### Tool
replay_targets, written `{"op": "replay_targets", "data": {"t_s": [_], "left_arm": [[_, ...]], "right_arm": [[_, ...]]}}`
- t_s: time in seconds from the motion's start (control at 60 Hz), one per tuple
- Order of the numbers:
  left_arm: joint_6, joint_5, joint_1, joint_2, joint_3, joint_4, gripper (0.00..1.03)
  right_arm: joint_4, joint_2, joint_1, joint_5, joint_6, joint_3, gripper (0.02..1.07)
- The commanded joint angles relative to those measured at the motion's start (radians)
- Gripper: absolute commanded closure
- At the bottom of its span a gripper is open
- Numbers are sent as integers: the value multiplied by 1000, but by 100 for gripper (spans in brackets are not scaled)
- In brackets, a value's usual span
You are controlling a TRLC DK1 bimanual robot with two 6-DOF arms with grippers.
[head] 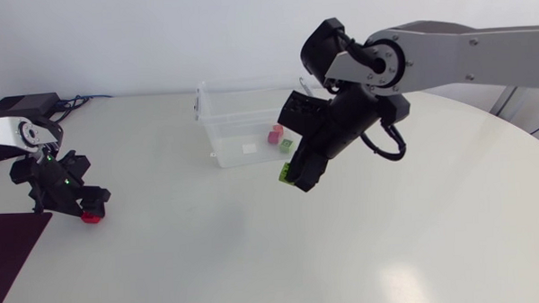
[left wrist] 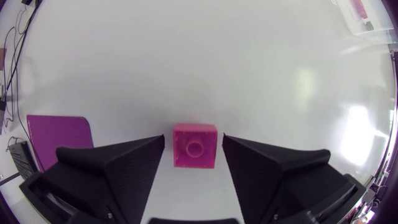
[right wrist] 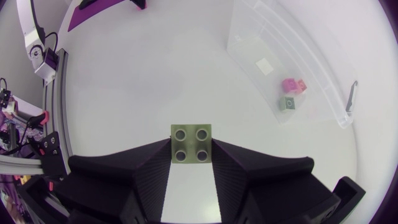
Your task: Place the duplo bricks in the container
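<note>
While the left gripper [head: 88, 210] is sitting low at the left side of the table [head: 210, 252], its 2 fingers are standing spread apart around a pink brick [left wrist: 194, 145] that is lying flat on the tabletop, its hollow underside facing up. A thin strip of table is showing on either side of that brick, so neither finger is touching it and this gripper is holding nothing. A purple mat [left wrist: 59, 134] is lying on the table beside the left finger. Reaching in from the right side, the right gripper [head: 297, 176] is hanging raised above the table, and its 2 fingers are pressing from both sides on a lime-green brick [right wrist: 191, 144] with 4 studs, gripping it firmly at the fingertips. This gripper is hovering near the clear container [head: 216, 126] but not over it; in the right wrist view the container is lying ahead of the fingers and off to one side. Inside it, 3 bricks are resting close together on the floor: a small pink brick [right wrist: 293, 84], a salmon-red brick and a light green brick [right wrist: 286, 103].
</note>
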Motion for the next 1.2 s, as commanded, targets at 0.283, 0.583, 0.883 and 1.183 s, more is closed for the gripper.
{"op": "replay_targets", "data": {"t_s": [0.283,0.583,0.883,1.183], "left_arm": [[54,44,-20,-42,-22,1,65],[41,89,-83,-185,33,-84,67],[-34,162,-197,-232,233,-142,67],[-166,242,-316,-197,384,-67,67]], "right_arm": [[-70,-48,-59,-19,-34,106,84],[-43,-36,-91,-23,30,207,84],[72,26,-111,-21,134,288,84],[223,155,-148,-3,212,350,84]]}}
